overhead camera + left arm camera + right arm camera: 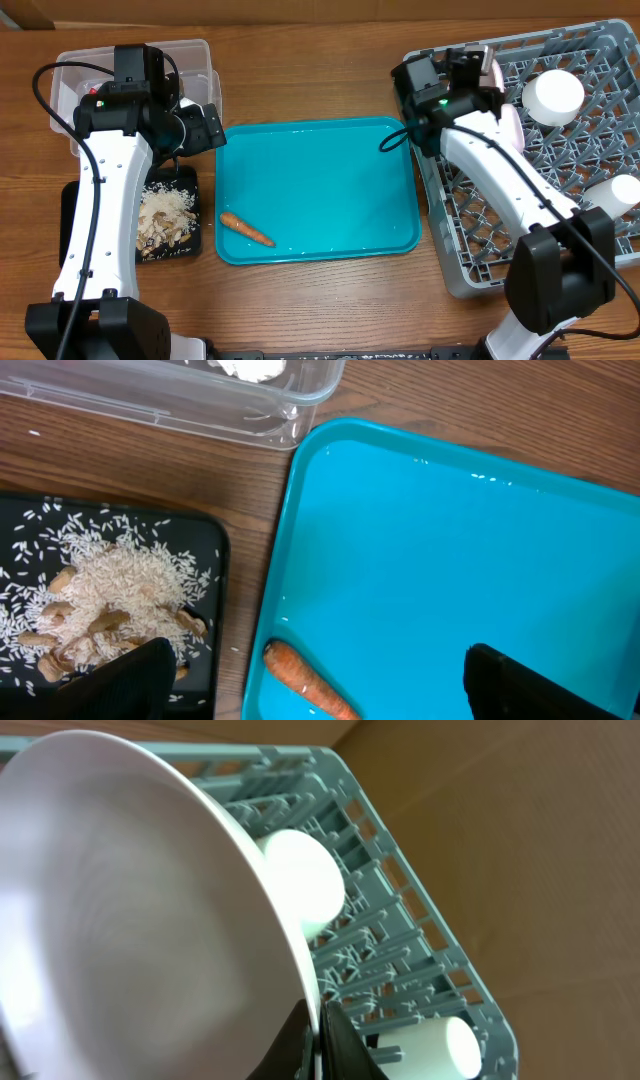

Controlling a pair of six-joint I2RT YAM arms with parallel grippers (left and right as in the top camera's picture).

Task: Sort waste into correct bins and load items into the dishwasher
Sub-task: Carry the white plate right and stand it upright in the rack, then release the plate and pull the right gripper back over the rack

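A small orange carrot (246,229) lies at the front left of the teal serving tray (330,150). In the left wrist view the carrot (305,680) lies between my left gripper's (320,658) open fingers, which hover above it. The left gripper (203,128) is empty. The black tray (190,180) holds rice scraps (110,585). The clear tub (190,60) holds white tissue (250,368). My right gripper (320,1045) is shut on the rim of a pale pink plate (130,920), held on edge over the grey dish rack (560,160); the plate also shows in the overhead view (511,120).
Two white cups (553,95) (612,190) stand in the rack, also in the right wrist view (300,880) (440,1045). The teal tray lies between the bins and the rack. Chopsticks are not in view.
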